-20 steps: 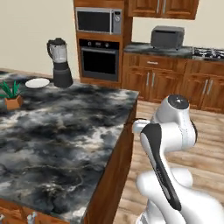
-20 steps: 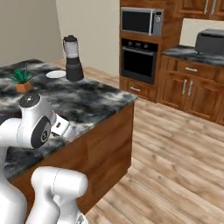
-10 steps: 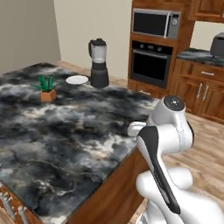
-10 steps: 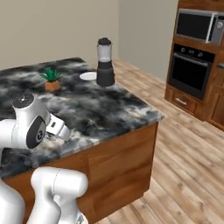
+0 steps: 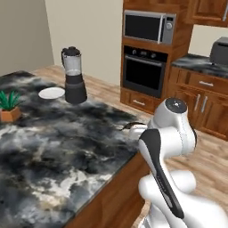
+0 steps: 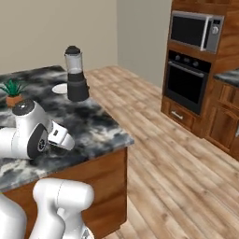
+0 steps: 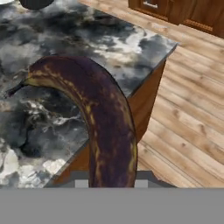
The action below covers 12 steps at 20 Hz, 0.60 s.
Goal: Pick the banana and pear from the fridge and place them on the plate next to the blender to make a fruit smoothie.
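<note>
The pincer pinches the banana above the bench corner. Farther off, the plate sits bare just beside the blender; delivery remains, the pear apparently unfetched.

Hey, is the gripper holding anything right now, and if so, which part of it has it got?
The gripper holds the banana by one end; the rest curves up and away over the counter.

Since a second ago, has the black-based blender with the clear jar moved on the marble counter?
No. The black-based blender stands beside the small white plate, with the potted plant nearer the camera, as before. The whole picture shifted: the base drove, so the camera moved.
</note>
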{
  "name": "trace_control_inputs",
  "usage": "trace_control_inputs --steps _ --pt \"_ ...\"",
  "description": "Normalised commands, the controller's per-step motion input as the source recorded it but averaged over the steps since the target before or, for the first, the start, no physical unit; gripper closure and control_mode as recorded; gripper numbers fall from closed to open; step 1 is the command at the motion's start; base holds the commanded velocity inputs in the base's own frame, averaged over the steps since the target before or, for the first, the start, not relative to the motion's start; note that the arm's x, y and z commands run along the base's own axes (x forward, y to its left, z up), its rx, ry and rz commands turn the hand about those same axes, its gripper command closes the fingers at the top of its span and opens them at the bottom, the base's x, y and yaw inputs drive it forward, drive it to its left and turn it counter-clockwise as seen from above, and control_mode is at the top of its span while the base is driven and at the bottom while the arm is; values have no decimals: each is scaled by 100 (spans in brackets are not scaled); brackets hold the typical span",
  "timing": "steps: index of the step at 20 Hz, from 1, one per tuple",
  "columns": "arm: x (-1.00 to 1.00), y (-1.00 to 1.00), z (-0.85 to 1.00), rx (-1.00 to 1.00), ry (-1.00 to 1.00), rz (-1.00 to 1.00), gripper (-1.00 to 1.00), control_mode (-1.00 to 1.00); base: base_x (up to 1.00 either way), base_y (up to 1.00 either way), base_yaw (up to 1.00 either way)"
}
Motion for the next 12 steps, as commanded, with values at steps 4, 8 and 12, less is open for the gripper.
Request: trace_control_inputs --steps 4,8,12 --pt "0 0 0 0 0 0 100 100 96 -100 0" --pt "0 0 0 0 0 0 100 100 97 -100 0" --pt "0 0 0 0 0 0 100 100 98 -100 1"
